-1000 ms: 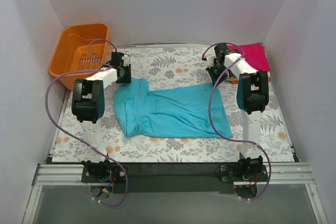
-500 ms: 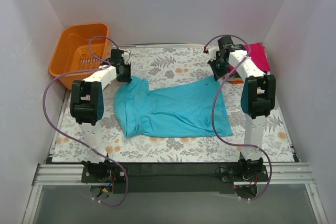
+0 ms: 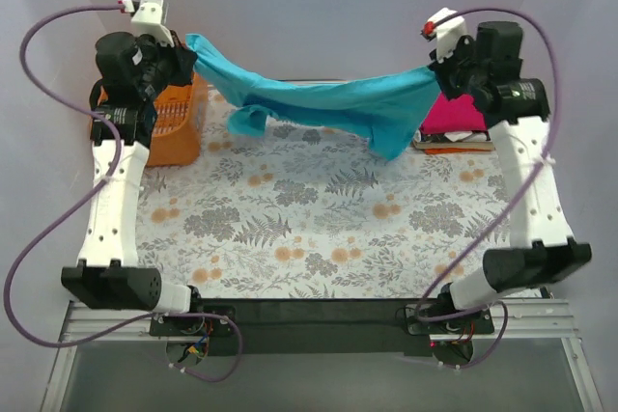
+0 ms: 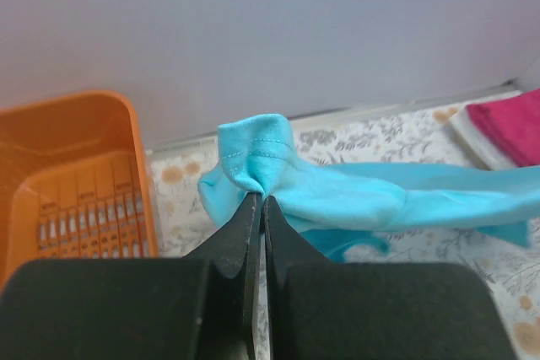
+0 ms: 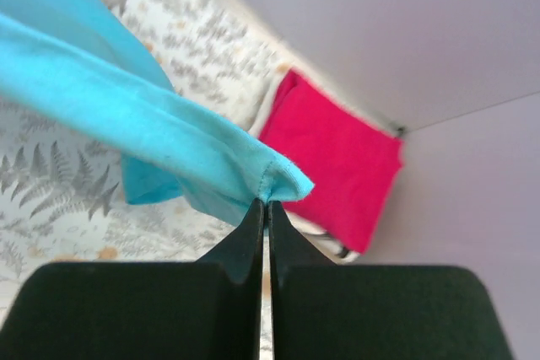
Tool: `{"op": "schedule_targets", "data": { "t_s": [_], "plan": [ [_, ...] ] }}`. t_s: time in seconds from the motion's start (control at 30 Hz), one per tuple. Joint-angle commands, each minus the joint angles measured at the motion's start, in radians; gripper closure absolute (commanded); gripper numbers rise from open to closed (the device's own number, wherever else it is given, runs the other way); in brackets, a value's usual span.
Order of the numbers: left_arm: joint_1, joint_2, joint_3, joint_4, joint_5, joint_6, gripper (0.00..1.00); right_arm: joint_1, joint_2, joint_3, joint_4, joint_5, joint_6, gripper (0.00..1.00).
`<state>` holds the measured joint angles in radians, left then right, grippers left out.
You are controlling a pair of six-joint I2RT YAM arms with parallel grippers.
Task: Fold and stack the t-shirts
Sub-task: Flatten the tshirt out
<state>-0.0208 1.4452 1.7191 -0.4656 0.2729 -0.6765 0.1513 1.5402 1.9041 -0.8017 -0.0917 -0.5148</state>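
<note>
The teal t-shirt (image 3: 319, 103) hangs stretched in the air between my two grippers, high above the floral table. My left gripper (image 3: 185, 57) is shut on its left corner, also seen in the left wrist view (image 4: 258, 196) pinching the teal t-shirt (image 4: 337, 196). My right gripper (image 3: 436, 69) is shut on its right corner; the right wrist view shows the right gripper (image 5: 266, 202) biting the hem of the teal t-shirt (image 5: 126, 115). A folded magenta-pink t-shirt (image 3: 454, 115) lies on a small stack at the back right, showing also in the right wrist view (image 5: 333, 158).
An orange plastic basket (image 3: 172, 123) stands at the back left, partly hidden behind my left arm; it shows in the left wrist view (image 4: 67, 183). The floral table (image 3: 319, 219) lies below the shirt. White walls enclose the sides and back.
Both arms have risen sharply from the table, lifting the teal t-shirt off the surface and stretching it in the air between them.
</note>
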Motion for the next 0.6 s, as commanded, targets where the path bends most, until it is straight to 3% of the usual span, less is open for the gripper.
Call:
{"op": "schedule_targets", "data": {
  "t_s": [0.0,0.33,0.57],
  "plan": [
    [-0.002,-0.186,-0.027,0.05,0.013,-0.009,1.0,-0.004,-0.185,-0.042,0.119,0.059,-0.039,0.99],
    [-0.002,-0.462,-0.026,0.058,-0.092,0.023,1.0,-0.004,-0.42,-0.034,0.116,0.049,-0.04,0.99],
    [-0.002,-0.604,0.076,0.01,-0.172,0.069,1.0,-0.004,-0.522,0.093,0.087,0.04,-0.027,0.99]
  ]
}}
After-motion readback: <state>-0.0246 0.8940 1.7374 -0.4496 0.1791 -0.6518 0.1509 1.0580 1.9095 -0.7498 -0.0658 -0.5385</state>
